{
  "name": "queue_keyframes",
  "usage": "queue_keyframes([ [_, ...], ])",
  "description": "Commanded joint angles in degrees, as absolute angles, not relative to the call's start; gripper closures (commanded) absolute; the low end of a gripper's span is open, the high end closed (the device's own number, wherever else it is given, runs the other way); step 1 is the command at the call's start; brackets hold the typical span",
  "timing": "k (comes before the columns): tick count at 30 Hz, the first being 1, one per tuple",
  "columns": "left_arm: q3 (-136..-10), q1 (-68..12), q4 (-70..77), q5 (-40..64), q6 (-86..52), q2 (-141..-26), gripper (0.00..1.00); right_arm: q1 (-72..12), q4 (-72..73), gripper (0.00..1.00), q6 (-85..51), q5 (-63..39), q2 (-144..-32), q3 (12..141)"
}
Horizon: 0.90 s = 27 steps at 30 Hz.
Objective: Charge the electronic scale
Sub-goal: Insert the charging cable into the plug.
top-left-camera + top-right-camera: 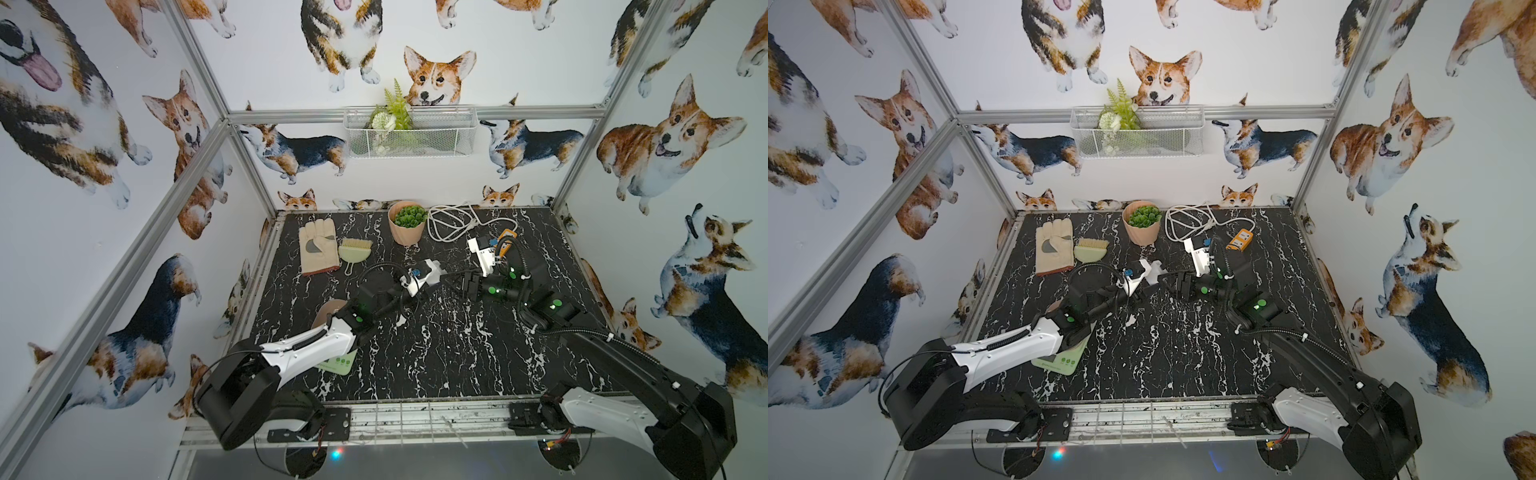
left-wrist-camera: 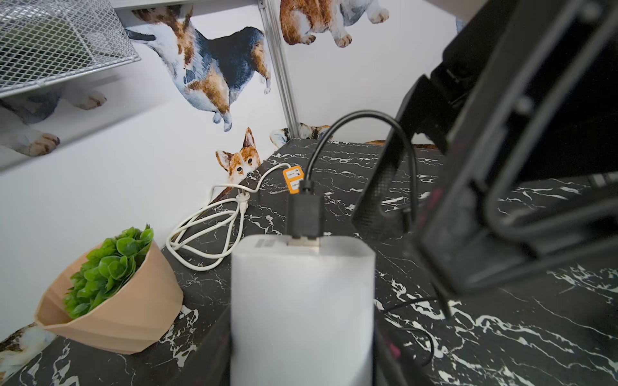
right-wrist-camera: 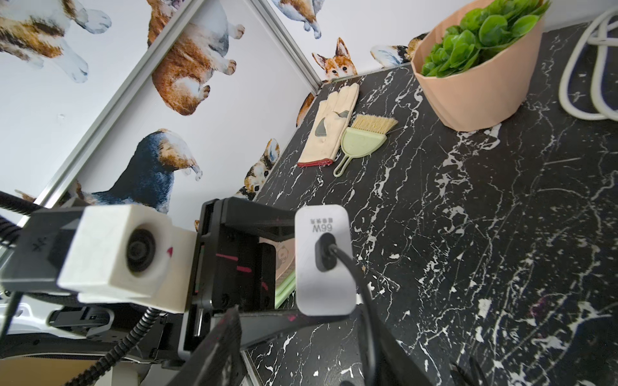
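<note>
- On the near-L part of the desk (image 1: 457, 353) lies the electronic scale (image 1: 338, 365). It is flat & mostly hidden under the L arm. Only its green end w/ buttons & a bit of the tan tray show in both top views.
- L tool (image 3: 311, 267): closed on the white charger block (image 3: 322, 290), one finger on each side. The block is held up off the desk, near the mid.
- The block's face reads "66W". A black cable (image 2: 334, 133) goes into it by a black plug (image 2: 306, 214).
- R tool (image 1: 459, 282): jaws apart, gripping nothing. It points at the block, just beside it. The black cable runs down btwn its fingers, not pinched.
- Can't tell where the cable's other end goes.
- Thru the gap in the L tool, the R wrist view shows a bit of the scale's tray w/ the panda print.
- Far R: orange power strip (image 1: 508, 240), w/ a white cord (image 1: 449, 224) coiled beside it. Both are well apart from the scale.
- Far side, mid: tan pot (image 1: 406, 226) w/ a green plant.
- Far L: pale glove (image 1: 318, 247) & small green brush (image 1: 352, 249), side by side.
- Back wall: white wire basket (image 1: 409, 131) w/ greens in it.
</note>
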<state>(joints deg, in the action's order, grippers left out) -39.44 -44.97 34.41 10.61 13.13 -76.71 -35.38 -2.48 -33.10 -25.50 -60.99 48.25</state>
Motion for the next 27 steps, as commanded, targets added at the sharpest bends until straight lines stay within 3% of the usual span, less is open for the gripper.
queue_keyframes([
  [1, -39.7, -44.8, 37.8, 12.1, 13.5, -76.7, 0.84, -34.5, -5.6, 0.42, -32.1, -25.1, -62.1, 49.5],
  [9, -39.8, -44.9, 36.7, 13.5, 13.6, -76.9, 0.85, -31.2, -2.5, 0.43, -33.8, -28.0, -62.8, 50.2],
  [16, -40.4, -44.8, 36.1, 13.7, 13.2, -77.8, 0.85, -31.0, -2.0, 0.49, -33.5, -30.6, -66.1, 53.1],
  [22, -40.7, -44.8, 35.5, 13.5, 13.2, -78.2, 0.85, -31.1, -0.8, 0.72, -34.2, -31.9, -68.2, 53.4],
  [27, -41.0, -44.8, 35.0, 13.5, 13.3, -78.7, 0.85, -31.0, 0.0, 0.85, -34.7, -32.3, -68.5, 52.9],
])
